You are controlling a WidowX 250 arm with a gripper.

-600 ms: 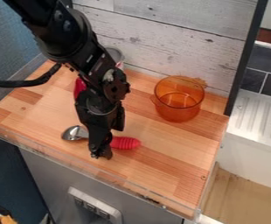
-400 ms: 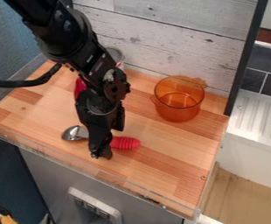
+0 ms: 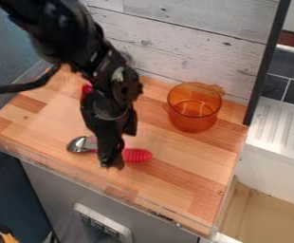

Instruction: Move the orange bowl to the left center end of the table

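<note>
1. Pale, weathered plank wall (image 3: 175, 38), standing behind a butcher-block table (image 3: 22, 117); dark blue panelling at picture left.
2. Orange bowl (image 3: 194, 107), one, translucent, upright. Location: rear right of the table as I see it, near the plank wall. Position matches the earlier frames; the task's move has yet to begin.
3. Black gripper (image 3: 111, 164), one, hanging toward the front of the table over the spoon, well apart from the bowl. Spread or pressed together: I cannot tell. The bowl is not in its grasp.
4. Arm (image 3: 60, 33), one, entering from the upper left. Changed: its upper part has shifted up and left in my view and now blurs, while the gripper has barely stirred. Its cable (image 3: 22, 88) has shifted as well.
5. Spoon, one, metal head (image 3: 78, 144) and ribbed red handle (image 3: 137, 155), lying partly behind the gripper; unmoved.
6. Assessment: I read the shift as the opening of the approach. I should lift clear of the spoon, cross to the bowl, grip its rim, then carry it to the left centre end.
</note>
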